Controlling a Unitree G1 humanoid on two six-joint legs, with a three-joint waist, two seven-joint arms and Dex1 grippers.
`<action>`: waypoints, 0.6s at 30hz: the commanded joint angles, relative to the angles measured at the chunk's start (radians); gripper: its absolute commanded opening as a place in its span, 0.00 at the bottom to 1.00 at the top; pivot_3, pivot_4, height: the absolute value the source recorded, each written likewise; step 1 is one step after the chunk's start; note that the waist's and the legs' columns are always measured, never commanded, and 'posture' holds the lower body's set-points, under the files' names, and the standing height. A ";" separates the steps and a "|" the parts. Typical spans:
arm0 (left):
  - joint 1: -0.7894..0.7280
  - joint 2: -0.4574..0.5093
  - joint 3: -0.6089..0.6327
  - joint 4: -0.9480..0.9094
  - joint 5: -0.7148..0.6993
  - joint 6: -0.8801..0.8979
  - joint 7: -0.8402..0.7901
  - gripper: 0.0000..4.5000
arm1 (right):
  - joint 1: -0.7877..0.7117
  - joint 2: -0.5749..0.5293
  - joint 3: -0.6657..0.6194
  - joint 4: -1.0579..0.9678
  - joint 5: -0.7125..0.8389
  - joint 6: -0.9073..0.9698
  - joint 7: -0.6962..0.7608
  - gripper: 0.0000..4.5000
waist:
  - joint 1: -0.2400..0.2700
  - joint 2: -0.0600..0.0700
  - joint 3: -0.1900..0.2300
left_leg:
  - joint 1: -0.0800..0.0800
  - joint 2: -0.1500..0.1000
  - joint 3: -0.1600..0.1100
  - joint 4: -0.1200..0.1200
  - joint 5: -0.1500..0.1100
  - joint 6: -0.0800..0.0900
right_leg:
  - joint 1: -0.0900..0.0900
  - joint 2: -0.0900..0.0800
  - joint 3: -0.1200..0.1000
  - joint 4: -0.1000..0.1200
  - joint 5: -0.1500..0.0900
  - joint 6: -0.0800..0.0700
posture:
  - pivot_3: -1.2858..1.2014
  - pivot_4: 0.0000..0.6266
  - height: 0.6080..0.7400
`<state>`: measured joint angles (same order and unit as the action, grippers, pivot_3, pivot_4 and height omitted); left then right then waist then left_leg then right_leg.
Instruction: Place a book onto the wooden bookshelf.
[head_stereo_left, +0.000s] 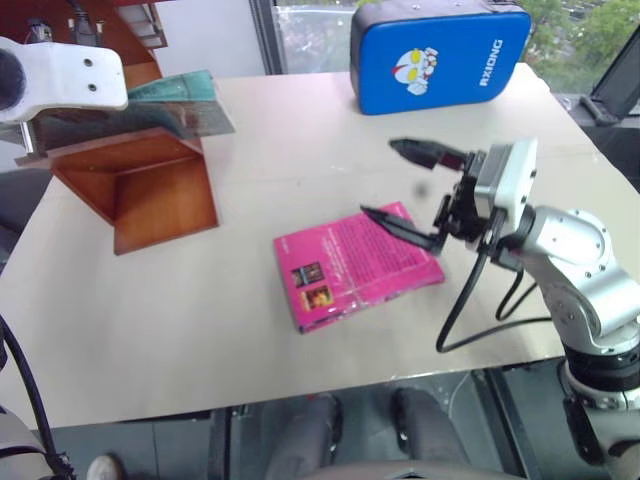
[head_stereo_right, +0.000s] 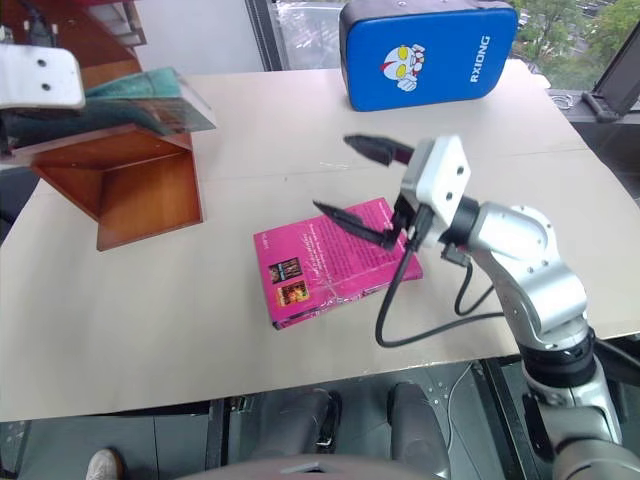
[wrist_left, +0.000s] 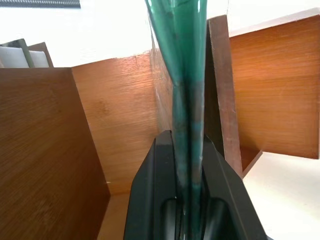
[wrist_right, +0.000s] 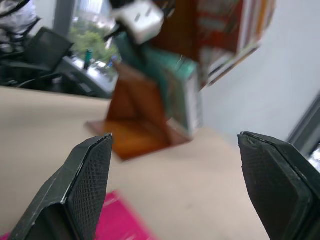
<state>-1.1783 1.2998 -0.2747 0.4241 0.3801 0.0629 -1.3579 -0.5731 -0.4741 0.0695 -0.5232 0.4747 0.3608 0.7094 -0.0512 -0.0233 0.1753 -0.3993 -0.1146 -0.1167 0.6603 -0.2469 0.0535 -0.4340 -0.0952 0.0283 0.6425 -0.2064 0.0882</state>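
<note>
The teal book (head_stereo_left: 185, 100) is in the upper left of the head view. It stands upright between the boards of the wooden bookshelf (head_stereo_left: 150, 185). The left gripper (wrist_left: 189, 165) is squeezed shut on the book's edge, and in the left wrist view the thin green book (wrist_left: 182, 60) stands between its two black fingers (wrist_left: 152, 195), with brown shelf boards on both sides of it.

The right gripper (head_stereo_left: 405, 185) is in the middle right of the head view. Its two fingers (wrist_right: 87, 185) are spread wide apart and hold nothing. It hangs well above the pink book (head_stereo_left: 355, 265), which lies flat on the pale table (head_stereo_left: 150, 330) in the middle of the picture.

A blue padded case (head_stereo_left: 440, 55) with a cartoon on it stands at the top of the picture, at the far edge of the table.
</note>
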 joint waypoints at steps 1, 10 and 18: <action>0.055 0.036 0.054 -0.061 -0.015 0.079 -0.047 0.00 | -0.027 0.012 -0.009 0.002 0.001 0.010 -0.025 0.91 | 0.001 0.000 0.000 | 0.000 0.000 0.000 0.000 0.000 0.000 | 0.000 0.000 0.000 0.000 0.000 0.000 | 0.52 0.24 0.97; 0.225 0.049 0.253 -0.271 -0.177 0.277 -0.055 0.76 | -0.033 -0.007 -0.028 0.062 0.034 0.014 0.038 0.91 | 0.001 0.000 0.000 | 0.000 0.000 0.002 0.001 0.000 0.000 | -0.001 0.000 0.001 0.001 0.000 0.000 | 0.52 0.24 0.97; 0.443 -0.015 0.645 -0.597 -0.531 0.472 -0.057 0.85 | -0.033 -0.064 -0.067 0.080 0.121 0.071 0.110 0.91 | 0.013 0.001 0.001 | -0.001 0.001 0.002 0.001 0.000 0.000 | -0.002 -0.001 0.000 0.000 0.000 0.000 | 0.52 0.24 0.97</action>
<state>-0.7428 1.2913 0.2642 -0.0532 -0.0367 0.4328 -1.4028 -0.5943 -0.5259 0.0468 -0.4217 0.5579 0.4214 0.8039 -0.0385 -0.0221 0.1760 -0.4003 -0.1141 -0.1152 0.6623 -0.2473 0.0535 -0.4354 -0.0962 0.0284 0.6426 -0.2062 0.0878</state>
